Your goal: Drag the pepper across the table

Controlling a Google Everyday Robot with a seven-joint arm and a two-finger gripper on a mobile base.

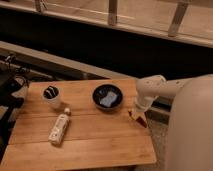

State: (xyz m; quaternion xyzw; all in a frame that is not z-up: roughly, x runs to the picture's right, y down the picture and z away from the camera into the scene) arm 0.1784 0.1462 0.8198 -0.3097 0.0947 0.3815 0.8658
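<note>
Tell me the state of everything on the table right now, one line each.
pepper: lying at the right edge of the table, below the end effector.
end effector: down low, right at the pepper.
bottle: lying on its side.
bowl: upright, something pale inside.
cup: upright, something dark inside.

Dim warm light bathes the claw (136,114) over the table (100,142).

a dark bowl (107,96), a white cup (51,96), a white bottle (59,129) lying flat.
</note>
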